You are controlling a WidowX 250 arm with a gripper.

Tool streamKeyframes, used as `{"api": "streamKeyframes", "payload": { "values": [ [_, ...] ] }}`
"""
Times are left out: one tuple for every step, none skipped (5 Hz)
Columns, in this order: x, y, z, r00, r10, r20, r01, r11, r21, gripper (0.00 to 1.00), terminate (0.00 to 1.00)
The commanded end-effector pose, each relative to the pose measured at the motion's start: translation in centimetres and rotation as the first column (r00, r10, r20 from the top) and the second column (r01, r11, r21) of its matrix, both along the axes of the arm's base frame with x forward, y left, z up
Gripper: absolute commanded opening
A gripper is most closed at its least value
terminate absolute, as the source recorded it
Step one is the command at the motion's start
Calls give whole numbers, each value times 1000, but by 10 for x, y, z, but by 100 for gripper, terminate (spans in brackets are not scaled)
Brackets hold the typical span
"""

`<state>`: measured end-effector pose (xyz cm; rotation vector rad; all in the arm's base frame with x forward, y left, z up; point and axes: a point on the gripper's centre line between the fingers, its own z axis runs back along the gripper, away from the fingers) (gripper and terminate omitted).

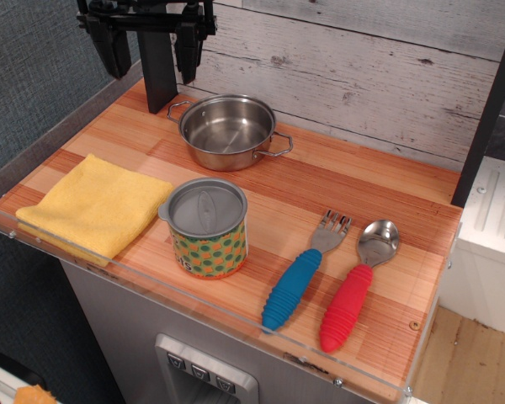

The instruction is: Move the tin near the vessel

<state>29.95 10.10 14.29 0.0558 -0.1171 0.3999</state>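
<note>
Tin (206, 228), a short yellow can with green and orange dots and a grey metal lid, stands upright on the wooden tabletop (353, 189), just beside a folded yellow cloth (94, 205). Behind it sits the shiny steel two-handled vessel (228, 130). Overhead, the black tool (150, 44) hangs released, empty.

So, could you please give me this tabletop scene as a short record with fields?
surface: wooden table with clear rim
tin: tin upright, lid on, near the front edge
vessel: vessel empty, at the back, apart from the tin
cloth: yellow cloth folded, just left of the tin
cutlery: blue-handled fork and red-handled spoon, side by side, right of the tin
claw: claw raised at back left, open, holding nothing
task state: tin not yet moved
</note>
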Motion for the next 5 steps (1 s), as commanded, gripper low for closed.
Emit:
{"api": "streamKeyframes", "payload": {
  "values": [
    [0,0,0,1000,0,0,0,1000,0,100,0],
    [-20,-4,-4,992,-126,-22,125,992,-31,100,0],
    [-40,-11,-11,961,-271,-57,268,962,-57,100,0],
    [-57,-19,-20,877,-471,-93,466,882,-73,100,0],
    [-70,-23,-33,799,-571,-189,570,819,-63,100,0]
  ]
}}
